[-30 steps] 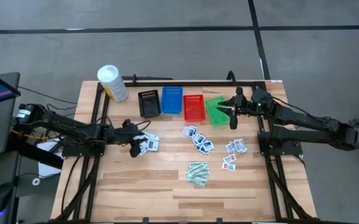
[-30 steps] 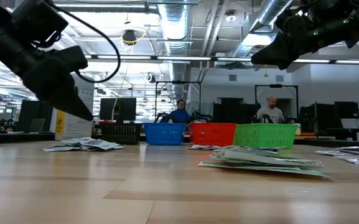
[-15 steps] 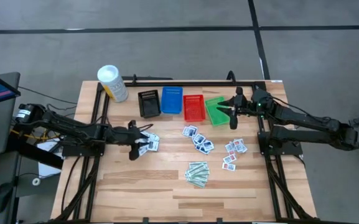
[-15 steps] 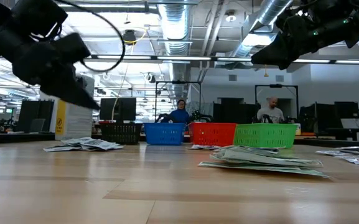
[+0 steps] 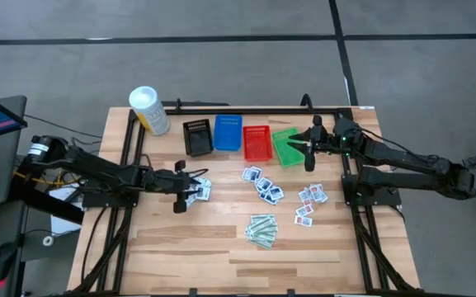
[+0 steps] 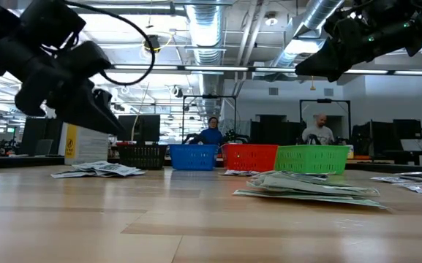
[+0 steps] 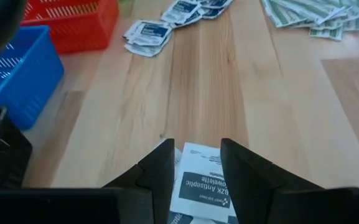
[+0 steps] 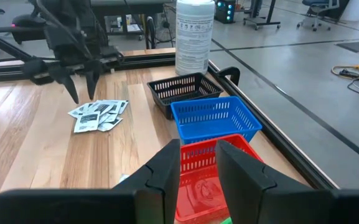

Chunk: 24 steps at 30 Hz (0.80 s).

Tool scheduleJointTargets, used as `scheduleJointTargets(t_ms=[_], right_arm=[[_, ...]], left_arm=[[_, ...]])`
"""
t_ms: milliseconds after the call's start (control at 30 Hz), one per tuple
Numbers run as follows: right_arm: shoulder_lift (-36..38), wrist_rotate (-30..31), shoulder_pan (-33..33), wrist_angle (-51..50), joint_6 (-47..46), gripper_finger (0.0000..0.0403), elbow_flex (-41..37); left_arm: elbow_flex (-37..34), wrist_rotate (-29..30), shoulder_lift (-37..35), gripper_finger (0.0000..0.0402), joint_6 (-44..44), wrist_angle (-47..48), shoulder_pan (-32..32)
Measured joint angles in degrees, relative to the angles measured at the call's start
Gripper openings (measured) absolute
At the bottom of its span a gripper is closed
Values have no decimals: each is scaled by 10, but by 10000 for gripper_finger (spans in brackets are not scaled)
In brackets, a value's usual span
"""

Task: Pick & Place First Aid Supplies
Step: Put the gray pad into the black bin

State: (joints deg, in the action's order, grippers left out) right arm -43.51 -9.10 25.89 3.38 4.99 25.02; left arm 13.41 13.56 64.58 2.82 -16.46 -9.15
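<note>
My left gripper [image 5: 181,196] hangs open just above a small heap of white packets with dark print [image 5: 196,189] near the table's left side. In the left wrist view its fingers [image 7: 198,152] stand on either side of the top packet [image 7: 199,183] without touching it. The right wrist view shows it [image 8: 83,90] clear of the heap [image 8: 98,113]. More white packets lie mid-table [image 5: 262,183] and to the right [image 5: 310,202]. Pale-green strips [image 5: 262,229] lie flat nearer the front. My right gripper [image 5: 308,153] waits open and empty above the green basket [image 5: 285,147].
Black [image 5: 197,137], blue [image 5: 228,132] and red [image 5: 256,143] baskets stand in a row beside the green one along the far side. A tall white tub [image 5: 148,110] stands at the far left corner. Bare wood lies along the near edge.
My left gripper has drifted a little toward the table's right, over the heap of packets, keeping its height and turning about its wrist. It has stayed open. The packets have not moved, and the right arm has kept still.
</note>
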Motion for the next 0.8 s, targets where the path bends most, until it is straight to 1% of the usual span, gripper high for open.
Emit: scheduleJointTargets(t_ms=[167,333,433,600,800], right_arm=[[0,0,0,0,0,98,0],[0,0,0,0,0,98,0],[0,0,0,0,0,98,0],[0,0,0,0,0,98,0],[0,0,0,0,0,98,0]], left_arm=[[0,1,53,131,0,-16,4],[0,3,86,131,-2,-34,12],[0,3,94,134,-2,-51,13],[0,1,94,144,-13,-51,14],[0,1,94,142,-31,-51,13]])
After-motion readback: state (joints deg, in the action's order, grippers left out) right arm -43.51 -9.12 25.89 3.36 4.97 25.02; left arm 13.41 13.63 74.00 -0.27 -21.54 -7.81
